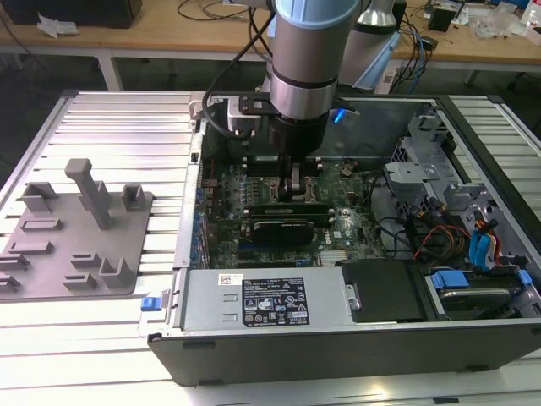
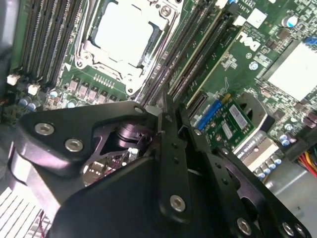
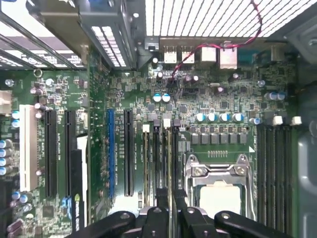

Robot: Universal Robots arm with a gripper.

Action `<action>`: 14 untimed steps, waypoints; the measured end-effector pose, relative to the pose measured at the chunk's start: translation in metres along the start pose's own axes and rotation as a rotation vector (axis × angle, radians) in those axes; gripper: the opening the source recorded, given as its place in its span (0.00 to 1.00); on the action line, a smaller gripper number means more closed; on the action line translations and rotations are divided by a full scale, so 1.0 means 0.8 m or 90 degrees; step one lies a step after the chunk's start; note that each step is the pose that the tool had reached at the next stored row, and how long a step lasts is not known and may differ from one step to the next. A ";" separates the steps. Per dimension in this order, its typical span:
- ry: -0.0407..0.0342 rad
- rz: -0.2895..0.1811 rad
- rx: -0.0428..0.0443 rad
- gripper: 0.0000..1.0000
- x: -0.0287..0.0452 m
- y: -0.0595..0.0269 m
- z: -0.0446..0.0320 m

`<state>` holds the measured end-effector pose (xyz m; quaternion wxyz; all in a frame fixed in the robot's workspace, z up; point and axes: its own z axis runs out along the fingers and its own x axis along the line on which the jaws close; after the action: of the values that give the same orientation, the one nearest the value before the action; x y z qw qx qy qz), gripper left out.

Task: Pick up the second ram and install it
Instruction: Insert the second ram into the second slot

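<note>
My gripper is down inside the open computer case, over the memory slots beside the CPU socket. Its black fingers stand close together on the top edge of the second ram, a thin green stick standing on edge in a slot with white latches. In the second wrist view the gripper pinches the same thin board, which runs away along the slots. Another green-edged stick sits in a slot close by. How deep the held stick sits in its slot is hidden.
The grey plastic fixture with an upright post lies on the slatted table at the exterior view's left. Inside the case are a black expansion card, the labelled power supply, and drive cages with cables.
</note>
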<state>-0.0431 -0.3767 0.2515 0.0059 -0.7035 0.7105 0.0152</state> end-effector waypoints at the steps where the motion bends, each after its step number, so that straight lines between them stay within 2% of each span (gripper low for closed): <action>1: 0.0000 0.000 0.0001 0.16 0.0000 -0.001 0.0000; 6: 0.0002 0.000 -0.0003 0.16 -0.0001 -0.020 -0.0004; 9: 0.0002 0.000 -0.0003 0.16 -0.0002 -0.021 -0.0003; 10: 0.0002 0.000 -0.0003 0.15 -0.0002 -0.021 -0.0003; 11: 0.0002 0.000 -0.0003 0.08 -0.0002 -0.021 -0.0003; 14: 0.0002 0.000 -0.0003 0.08 -0.0002 -0.021 -0.0004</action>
<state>-0.0259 -0.3767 0.2516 0.0056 -0.7035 0.7105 0.0153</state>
